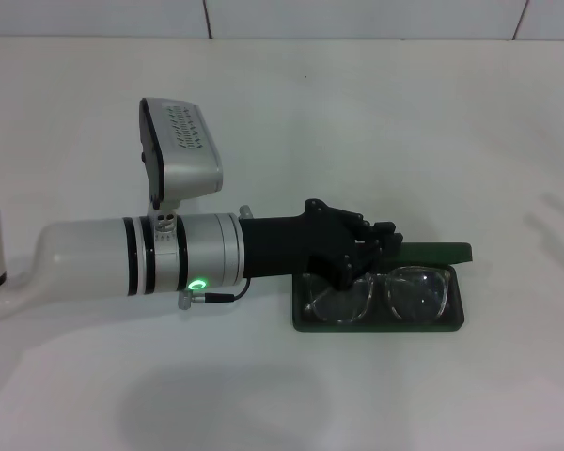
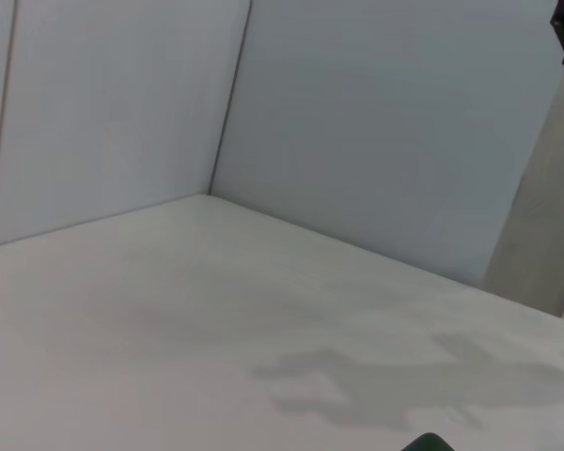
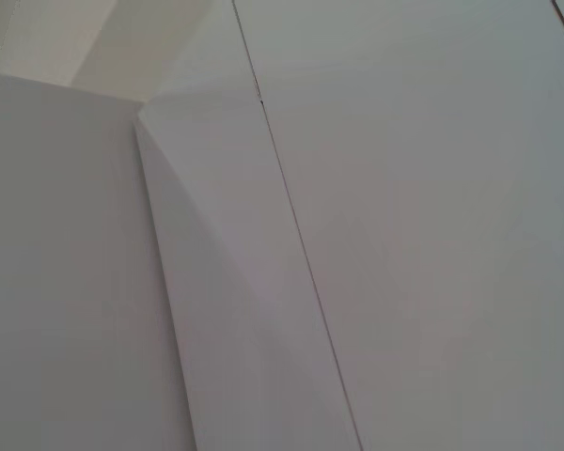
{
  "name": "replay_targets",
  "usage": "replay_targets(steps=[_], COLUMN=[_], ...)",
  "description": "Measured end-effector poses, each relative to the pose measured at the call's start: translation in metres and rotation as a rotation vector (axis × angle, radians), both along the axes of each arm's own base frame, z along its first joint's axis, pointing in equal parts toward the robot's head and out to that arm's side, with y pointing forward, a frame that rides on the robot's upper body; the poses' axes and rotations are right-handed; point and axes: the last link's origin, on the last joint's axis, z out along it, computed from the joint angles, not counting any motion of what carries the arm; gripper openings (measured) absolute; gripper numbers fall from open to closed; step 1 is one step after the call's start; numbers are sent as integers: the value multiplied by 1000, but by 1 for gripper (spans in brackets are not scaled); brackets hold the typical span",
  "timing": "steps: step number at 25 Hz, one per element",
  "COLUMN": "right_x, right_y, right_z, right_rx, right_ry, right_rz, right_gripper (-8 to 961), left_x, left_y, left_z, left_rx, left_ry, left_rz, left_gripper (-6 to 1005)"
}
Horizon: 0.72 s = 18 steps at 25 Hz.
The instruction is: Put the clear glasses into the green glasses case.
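Bench: a plain white bench (image 1: pixel 404 132) carries the work, with pale wall panels behind it.

Green glasses case: the dark green, rectangular hard-shell case with rounded corners (image 1: pixel 456 315) lies open on the bench, right of centre in the head view. Its tray faces up and its lid (image 1: pixel 442 251) stands along the far edge.

Clear glasses: the eyeglasses with a transparent, colourless plastic frame (image 1: pixel 415 292) lie inside the tray of the case, lenses facing up and side by side along its length. The lens nearer the robot's left is partly hidden by the arm's black fingers.

Left tool: the black left tool (image 1: pixel 362 246) reaches in from the left on a white and silver arm (image 1: pixel 141 256) with a green light lit at the wrist. It sits over the left end of the case, at the raised lid. It is clenched, though its dark fingers merge with the case.

Left wrist view: shows bare bench, wall panels and a sliver of dark green at the edge.

Right tool: out of sight; its wrist camera shows only pale panels.
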Motion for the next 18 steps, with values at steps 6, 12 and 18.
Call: replay_targets(steps=[6, 12, 18], right_x=[1, 1, 1], right_y=[-1, -1, -1], right_z=[-1, -3, -4], right_rx=[-6, -15, -14], right_ry=[-2, -7, -7], right_rz=[-4, -5, -5], right_gripper=[380, 380, 379], left_x=[-4, -15, -23], left_y=[-6, -20, -31], left_z=[-2, -3, -2], left_rx=[-13, -28, -28], left_ry=[11, 8, -7], left_rz=[-8, -13, -23], left_gripper=[125, 126, 127])
